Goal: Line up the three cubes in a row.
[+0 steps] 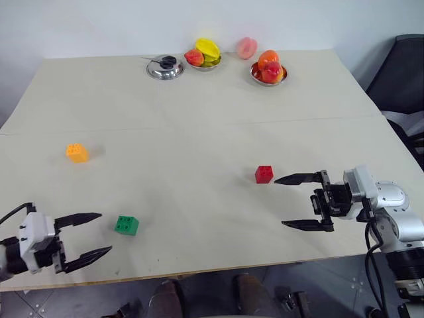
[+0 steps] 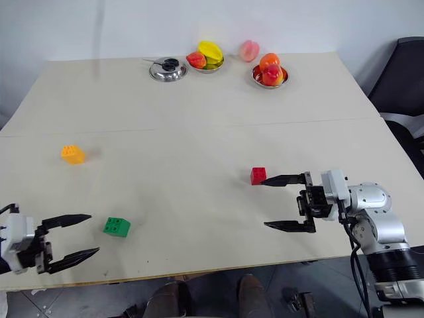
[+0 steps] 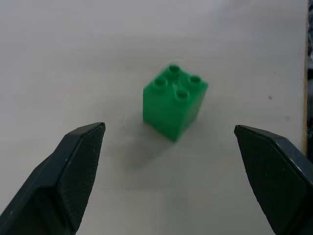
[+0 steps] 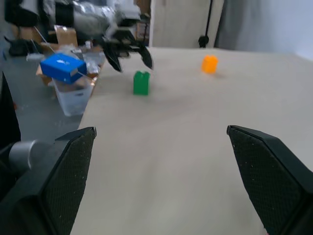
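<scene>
Hard glossy plastic, all three blocks: judged light, rigid, somewhat slick; best pinched across two flat opposite side faces, below the studs. Green block has four round studs on top and sits near the table's front edge, just ahead of the left gripper, whose fingers are spread wide and hold nothing. Red block lies just beside the upper finger of the right gripper, likewise wide open and empty. Orange-yellow block sits well apart, further back on the left.
</scene>
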Robot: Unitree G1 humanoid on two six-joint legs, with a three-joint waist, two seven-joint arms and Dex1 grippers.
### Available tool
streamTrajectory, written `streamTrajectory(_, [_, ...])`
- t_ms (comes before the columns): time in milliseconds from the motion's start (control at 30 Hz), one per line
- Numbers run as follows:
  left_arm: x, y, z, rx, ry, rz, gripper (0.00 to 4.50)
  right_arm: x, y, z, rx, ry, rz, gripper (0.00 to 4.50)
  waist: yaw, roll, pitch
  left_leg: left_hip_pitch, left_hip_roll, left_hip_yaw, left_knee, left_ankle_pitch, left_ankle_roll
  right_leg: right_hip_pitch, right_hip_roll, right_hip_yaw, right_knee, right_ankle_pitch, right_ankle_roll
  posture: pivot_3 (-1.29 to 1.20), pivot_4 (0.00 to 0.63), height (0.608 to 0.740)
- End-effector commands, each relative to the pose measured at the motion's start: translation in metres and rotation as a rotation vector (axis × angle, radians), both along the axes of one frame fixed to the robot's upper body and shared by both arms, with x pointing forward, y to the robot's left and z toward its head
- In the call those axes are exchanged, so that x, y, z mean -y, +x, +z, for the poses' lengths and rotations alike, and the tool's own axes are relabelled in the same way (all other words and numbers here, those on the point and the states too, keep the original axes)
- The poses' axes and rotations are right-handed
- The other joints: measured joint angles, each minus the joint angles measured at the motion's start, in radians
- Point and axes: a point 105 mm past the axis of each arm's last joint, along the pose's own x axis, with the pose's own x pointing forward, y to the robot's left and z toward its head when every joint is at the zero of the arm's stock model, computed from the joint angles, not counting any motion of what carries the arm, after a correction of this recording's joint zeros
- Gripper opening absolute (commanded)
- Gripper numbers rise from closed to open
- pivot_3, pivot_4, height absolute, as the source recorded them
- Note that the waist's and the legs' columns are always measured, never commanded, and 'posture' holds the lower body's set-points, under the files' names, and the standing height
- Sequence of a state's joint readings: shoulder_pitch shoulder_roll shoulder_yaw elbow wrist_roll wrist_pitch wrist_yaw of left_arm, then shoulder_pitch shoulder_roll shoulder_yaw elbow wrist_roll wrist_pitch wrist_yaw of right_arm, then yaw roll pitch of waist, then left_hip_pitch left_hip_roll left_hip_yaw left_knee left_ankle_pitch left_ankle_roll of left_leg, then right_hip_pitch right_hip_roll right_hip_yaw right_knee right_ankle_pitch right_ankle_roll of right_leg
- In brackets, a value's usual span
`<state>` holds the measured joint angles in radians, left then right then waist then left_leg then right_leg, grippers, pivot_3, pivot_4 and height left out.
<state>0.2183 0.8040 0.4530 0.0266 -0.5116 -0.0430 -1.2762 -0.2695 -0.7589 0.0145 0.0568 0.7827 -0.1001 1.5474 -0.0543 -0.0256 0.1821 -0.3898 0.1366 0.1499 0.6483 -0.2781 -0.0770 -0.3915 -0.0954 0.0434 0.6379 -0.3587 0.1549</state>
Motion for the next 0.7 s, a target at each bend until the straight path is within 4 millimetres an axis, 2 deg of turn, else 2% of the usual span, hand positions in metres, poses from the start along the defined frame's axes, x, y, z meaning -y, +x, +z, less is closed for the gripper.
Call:
streamTrajectory(33, [0.006,0.009,-0.011,-0.009,0.019,-0.018,4.50,-0.006,-0.016,-0.001,-0.024,0.013,0.106,4.48,0.002,0.000,0.000,0.000,0.000,0.000,0.000,0.000,0.000,0.000,0.000,0.000,0.000,0.000,0.000,0.00,0.150,0.740])
streamTrajectory(200, [0.018,0.017,-0.017,-0.015,0.006,-0.093,4.50,-0.009,-0.020,-0.008,-0.027,0.013,0.104,4.48,0.002,0.000,0.000,0.000,0.000,0.000,0.001,0.000,0.000,0.000,0.000,0.000,0.000,0.000,0.000,0.00,0.150,0.740])
streamTrajectory(333, [0.022,0.024,-0.013,-0.014,0.001,-0.132,3.64,-0.007,-0.020,-0.010,-0.033,0.008,0.083,4.50,0.004,0.000,0.000,0.000,0.000,0.000,0.001,0.000,0.000,0.000,0.000,0.000,0.001,0.000,0.000,0.00,0.150,0.740])
streamTrajectory(433, [0.028,0.026,-0.011,-0.016,0.006,-0.185,2.67,0.001,-0.019,-0.013,-0.034,-0.007,0.039,4.50,0.010,0.000,0.000,0.000,0.000,0.000,0.002,0.000,0.000,0.000,0.000,0.000,0.001,0.000,0.000,0.00,0.150,0.740])
streamTrajectory(533, [0.043,0.030,-0.004,0.000,0.002,-0.255,1.89,0.012,-0.018,-0.017,-0.036,-0.032,-0.010,4.50,0.019,0.000,0.000,0.000,0.000,0.000,0.002,0.000,0.000,0.000,0.000,0.000,0.001,0.000,0.000,0.00,0.150,0.740])
streamTrajectory(700, [0.077,0.048,0.015,0.046,-0.015,-0.368,1.85,0.028,-0.019,-0.017,-0.028,-0.054,-0.097,4.50,0.036,0.000,0.000,0.000,0.000,0.000,0.004,0.000,0.000,0.000,0.000,0.000,0.003,0.000,0.001,0.00,0.150,0.740])
